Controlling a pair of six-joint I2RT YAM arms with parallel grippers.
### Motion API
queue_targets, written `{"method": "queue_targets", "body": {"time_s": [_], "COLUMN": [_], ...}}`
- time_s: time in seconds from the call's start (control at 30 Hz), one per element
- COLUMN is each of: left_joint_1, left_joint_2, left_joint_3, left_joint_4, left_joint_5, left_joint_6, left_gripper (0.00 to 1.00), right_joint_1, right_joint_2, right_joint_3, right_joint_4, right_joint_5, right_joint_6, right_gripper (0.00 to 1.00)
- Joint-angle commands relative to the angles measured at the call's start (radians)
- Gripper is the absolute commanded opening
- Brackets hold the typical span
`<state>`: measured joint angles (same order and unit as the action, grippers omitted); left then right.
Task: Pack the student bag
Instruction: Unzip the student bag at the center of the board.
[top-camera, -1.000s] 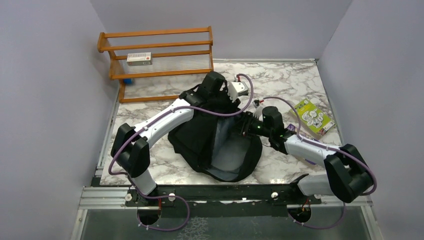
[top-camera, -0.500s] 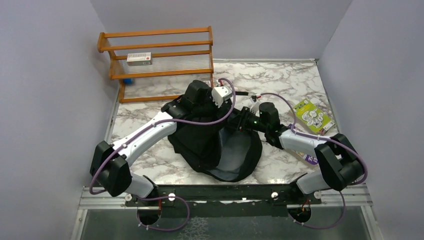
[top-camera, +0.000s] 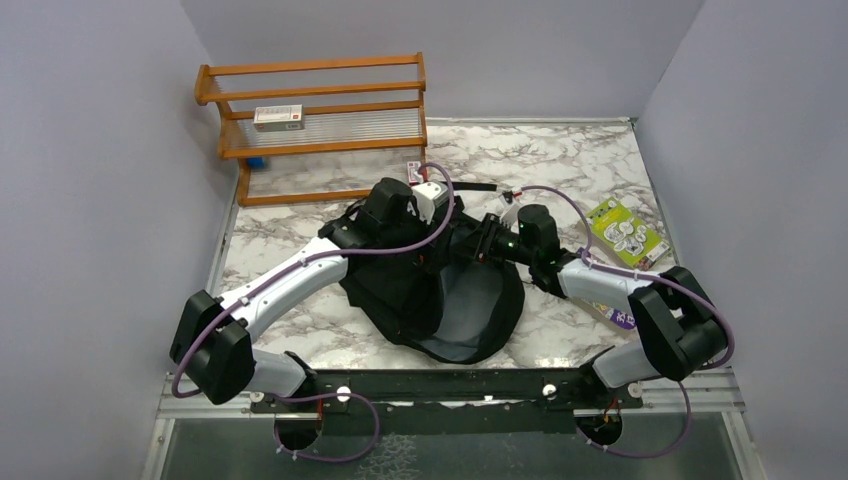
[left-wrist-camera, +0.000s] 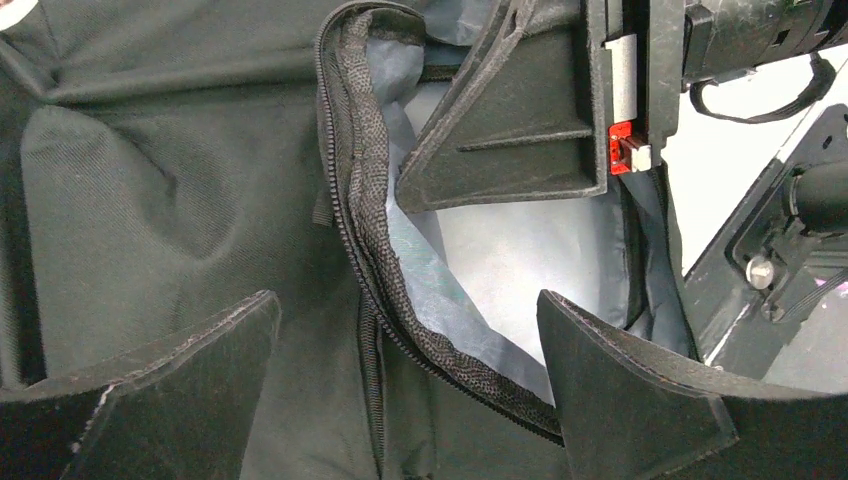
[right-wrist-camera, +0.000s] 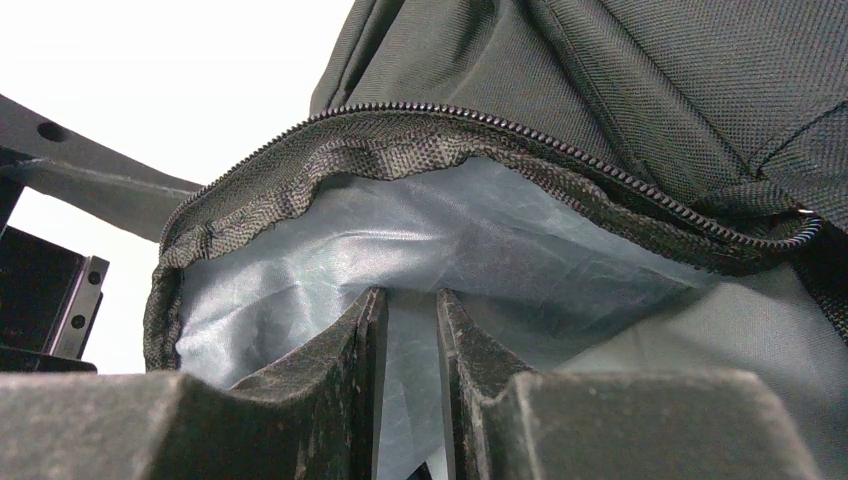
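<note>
The student bag (top-camera: 400, 285), black with a grey lining (top-camera: 470, 300), lies in the middle of the table with its mouth open toward the near edge. My left gripper (top-camera: 432, 197) hovers open over the bag's far side. In the left wrist view its jaws (left-wrist-camera: 408, 300) straddle the zipper rim (left-wrist-camera: 355, 180) without touching it. My right gripper (top-camera: 478, 243) is at the bag's right rim. In the right wrist view it (right-wrist-camera: 410, 295) is slightly open in front of the grey lining (right-wrist-camera: 400, 230), just inside the zipper edge (right-wrist-camera: 420, 140).
A wooden rack (top-camera: 310, 110) stands at the back left with a small box (top-camera: 278, 117) on its shelf. A green packet (top-camera: 625, 230) lies at the right, and a purple item (top-camera: 620, 316) shows under the right arm. Walls close in on both sides.
My left gripper has opened and drawn back left from beyond the bag's far edge to over the bag. The right arm shifted slightly left.
</note>
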<state>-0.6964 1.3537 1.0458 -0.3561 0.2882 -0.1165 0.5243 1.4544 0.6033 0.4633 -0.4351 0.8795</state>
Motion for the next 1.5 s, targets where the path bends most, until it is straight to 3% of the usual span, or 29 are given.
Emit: {"method": "queue_targets", "body": {"time_s": [0.0, 0.1, 0.33, 0.5, 0.83, 0.87, 0.97, 1.1, 1.33, 1.4, 1.47], "left_joint_1": [-0.032, -0.043, -0.044, -0.044, -0.038, -0.038, -0.037, -0.038, -0.037, -0.037, -0.036], "left_joint_2": [-0.014, 0.012, 0.061, 0.081, 0.113, 0.116, 0.132, 0.147, 0.153, 0.153, 0.154], "left_joint_3": [-0.016, -0.017, 0.007, 0.049, 0.181, 0.190, 0.209, 0.220, 0.238, 0.260, 0.289], "left_joint_4": [0.046, 0.051, 0.056, 0.040, 0.048, 0.048, 0.048, 0.049, 0.049, 0.039, 0.026], "left_joint_5": [-0.041, -0.041, -0.038, -0.068, -0.101, -0.100, -0.087, -0.067, -0.076, -0.086, -0.097], "left_joint_6": [-0.107, -0.114, -0.095, -0.043, 0.022, 0.025, 0.034, 0.041, 0.047, 0.049, 0.054], "left_gripper": [0.92, 0.76, 0.25, 0.00, 0.00, 0.00, 0.00, 0.00, 0.00, 0.00, 0.00], "right_joint_1": [0.005, 0.005, 0.005, 0.005, 0.004, 0.003, 0.004, 0.005, 0.005, 0.005, 0.005], "right_joint_2": [-0.002, -0.023, -0.108, -0.266, -0.552, -0.558, -0.550, -0.494, -0.358, -0.335, -0.323], "right_joint_3": [0.028, 0.027, 0.030, 0.036, 0.118, 0.125, 0.124, 0.075, 0.031, 0.026, 0.025], "right_joint_4": [0.023, -0.005, -0.100, -0.298, -0.922, -0.964, -1.034, -0.994, -0.871, -0.853, -0.845], "right_joint_5": [0.001, 0.018, 0.068, 0.174, 0.555, 0.565, 0.545, 0.467, 0.474, 0.501, 0.519], "right_joint_6": [-0.018, -0.033, -0.083, -0.144, -0.165, -0.152, -0.113, -0.088, -0.112, -0.123, -0.129], "right_gripper": [0.29, 0.29, 0.31, 0.33, 0.56, 0.66, 0.75, 0.81, 0.80, 0.74, 0.62]}}
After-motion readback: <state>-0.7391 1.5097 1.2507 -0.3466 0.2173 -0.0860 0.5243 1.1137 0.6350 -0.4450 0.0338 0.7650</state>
